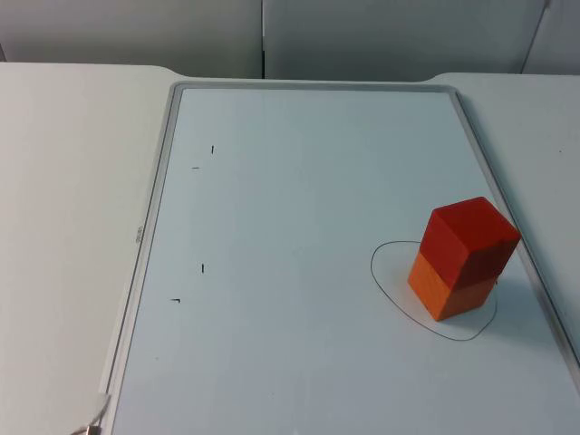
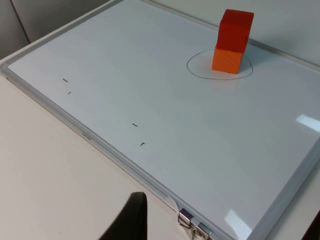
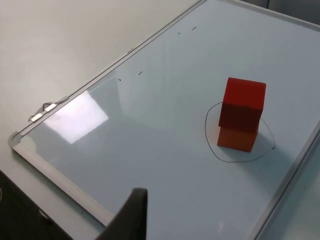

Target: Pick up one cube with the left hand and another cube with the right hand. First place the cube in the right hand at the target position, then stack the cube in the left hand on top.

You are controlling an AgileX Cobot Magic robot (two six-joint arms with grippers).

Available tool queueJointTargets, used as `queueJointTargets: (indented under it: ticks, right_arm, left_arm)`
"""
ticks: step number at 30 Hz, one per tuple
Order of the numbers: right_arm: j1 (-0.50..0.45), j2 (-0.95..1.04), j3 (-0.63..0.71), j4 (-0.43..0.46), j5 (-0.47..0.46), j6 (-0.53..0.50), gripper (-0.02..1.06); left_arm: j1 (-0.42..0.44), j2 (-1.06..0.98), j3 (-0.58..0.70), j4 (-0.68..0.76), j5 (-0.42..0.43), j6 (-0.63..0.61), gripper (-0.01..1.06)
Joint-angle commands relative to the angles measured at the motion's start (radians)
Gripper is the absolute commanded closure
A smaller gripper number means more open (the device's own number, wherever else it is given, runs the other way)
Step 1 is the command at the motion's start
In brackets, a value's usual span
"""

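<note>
Item: red cube [image 1: 473, 238], sitting squarely on top of the orange cube [image 1: 450, 288]. The edges look close to flush, with a slight twist between the two at most.

Item: orange cube, resting on the whiteboard [image 1: 272, 272] inside the hand-drawn pen ring [image 1: 385, 281], toward the ring's far-right side as I see it from the top view.

Item: whiteboard, metal-framed, lying flat on the white table [image 1: 63, 181]. A few small pen ticks [image 1: 202, 268] mark its left half, well apart from the stack.

Item: left gripper [image 2: 131, 220]. I see one dark fingertip at the edge of the left wrist view, over the table just off the board's frame. The fingers are spread. It holds nothing that I can see.

Item: right gripper [image 3: 132, 215]. One dark fingertip is over the board's near part, well apart from the cubes. Its fingers are likewise spread.

Judgement: stacking looks complete. The work in hand is keeping both arms away. I would steer any retreat high and away from the stack, since a brush against the red cube would topple it.
</note>
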Motion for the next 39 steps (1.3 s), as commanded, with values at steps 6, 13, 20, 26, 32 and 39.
queueJointTargets:
  ticks: [6,13,20,26,32,39]
  right_arm:
    - [0.003,-0.004,0.005,0.005,-0.013,-0.006,0.00]
    - [-0.071,-0.004,0.005,0.005,-0.013,-0.006,0.00]
    - [-0.308,-0.004,0.005,0.005,-0.013,-0.006,0.00]
    - [-0.517,-0.004,0.005,0.005,-0.013,-0.006,0.00]
    - [-0.688,-0.004,0.005,0.005,-0.013,-0.006,0.00]
    - [-0.751,-0.004,0.005,0.005,-0.013,-0.006,0.00]
  left_arm:
    - [-0.001,-0.004,0.004,0.004,-0.012,-0.007,0.00]
    - [-0.001,-0.004,0.004,0.004,-0.014,-0.007,0.00]
    - [0.021,-0.004,0.004,0.004,-0.014,-0.007,0.00]
    - [0.084,-0.004,0.004,0.004,-0.014,-0.007,0.00]
    - [0.125,-0.004,0.004,0.004,-0.014,-0.007,0.00]
    - [0.136,-0.004,0.004,0.004,-0.014,-0.007,0.00]
